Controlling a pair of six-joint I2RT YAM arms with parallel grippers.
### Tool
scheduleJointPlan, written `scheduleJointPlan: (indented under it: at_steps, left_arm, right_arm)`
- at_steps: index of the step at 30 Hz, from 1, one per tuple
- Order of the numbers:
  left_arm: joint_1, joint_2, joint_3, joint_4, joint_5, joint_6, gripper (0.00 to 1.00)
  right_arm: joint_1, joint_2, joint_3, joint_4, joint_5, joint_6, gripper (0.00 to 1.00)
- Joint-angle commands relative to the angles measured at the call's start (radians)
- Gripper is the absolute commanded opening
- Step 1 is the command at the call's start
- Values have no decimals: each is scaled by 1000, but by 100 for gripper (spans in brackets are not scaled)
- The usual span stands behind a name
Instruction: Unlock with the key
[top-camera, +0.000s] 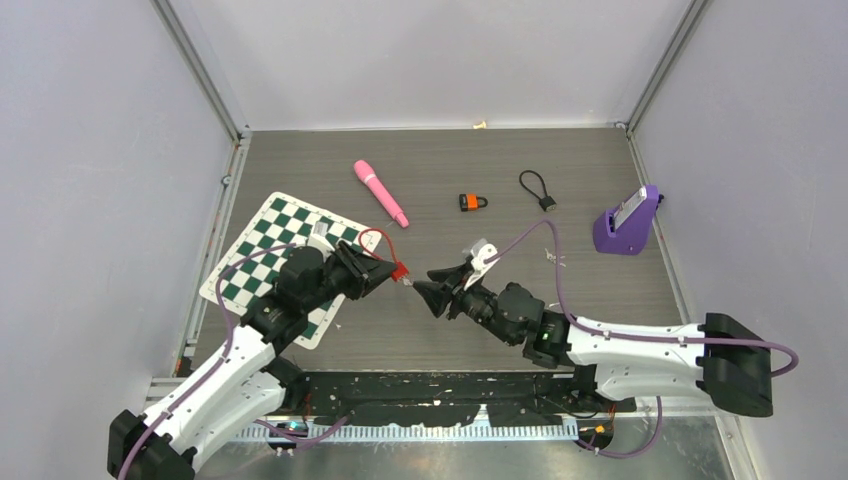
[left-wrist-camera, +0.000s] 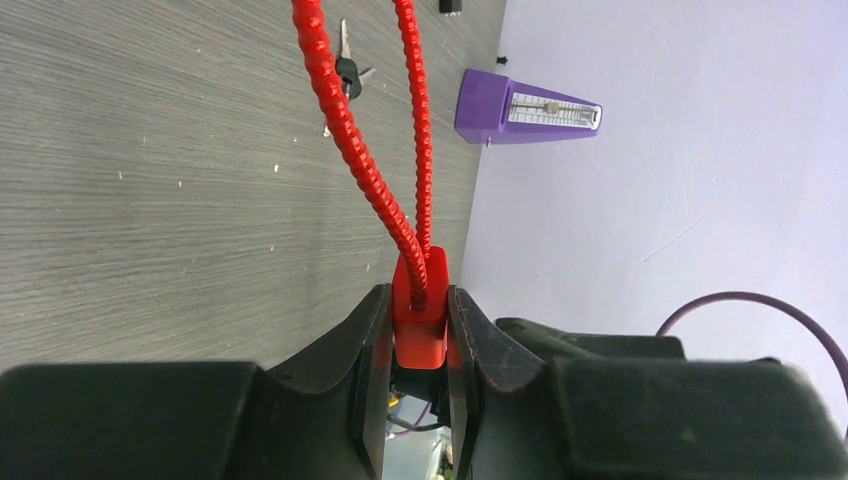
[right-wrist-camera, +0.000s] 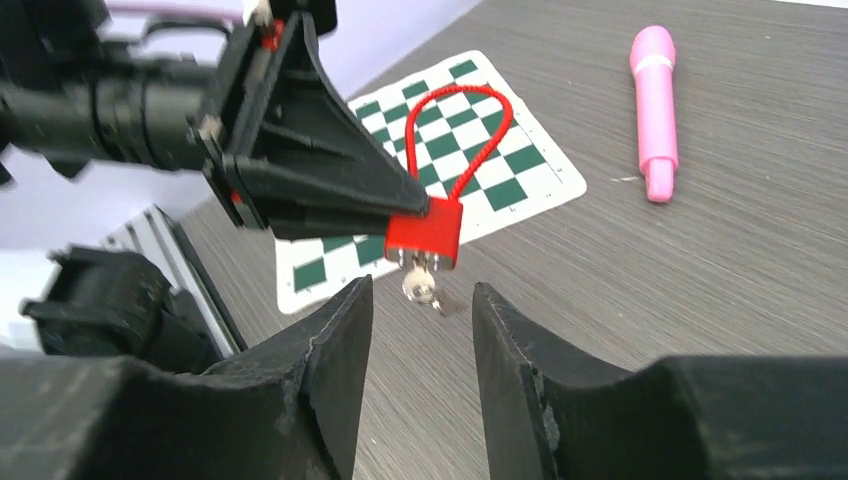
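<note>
One red padlock (right-wrist-camera: 424, 231), body pinched between the left gripper (left-wrist-camera: 418, 335) fingers. Long axis runs gripper to gripper: keyhole end faces the right gripper (top-camera: 430, 282), and the ribbed cable loop (right-wrist-camera: 470, 140) arcs back past the left fingers. Boxy, glossy body. The silver key (right-wrist-camera: 420, 287) looks seated (blurred), just ahead of the spread right fingers.

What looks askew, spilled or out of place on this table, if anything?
The chessboard mat lies skewed on the left side, its edges at an angle to those of the table. A small pale scrap sits alone at the table's far edge. Nothing looks spilled or broken.
</note>
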Motion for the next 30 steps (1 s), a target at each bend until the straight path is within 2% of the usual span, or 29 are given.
scheduleJointPlan:
  at_steps: [1, 4, 8, 25, 30]
  left_arm:
    - [4, -12, 63, 13, 32, -17, 0]
    - [4, -12, 67, 10, 42, -19, 0]
    - [4, -15, 70, 7, 47, -13, 0]
    - [3, -21, 71, 7, 64, 5, 0]
    - [3, -27, 70, 14, 68, 7, 0]
  right_arm:
    - [50, 16, -9, 10, 43, -190, 46]
    - [103, 43, -4, 58, 102, -350, 45]
    - [135, 86, 1, 126, 139, -471, 42]
    - [177, 252, 90, 215, 208, -632, 38]
    - [178, 279, 108, 211, 236, -648, 31]
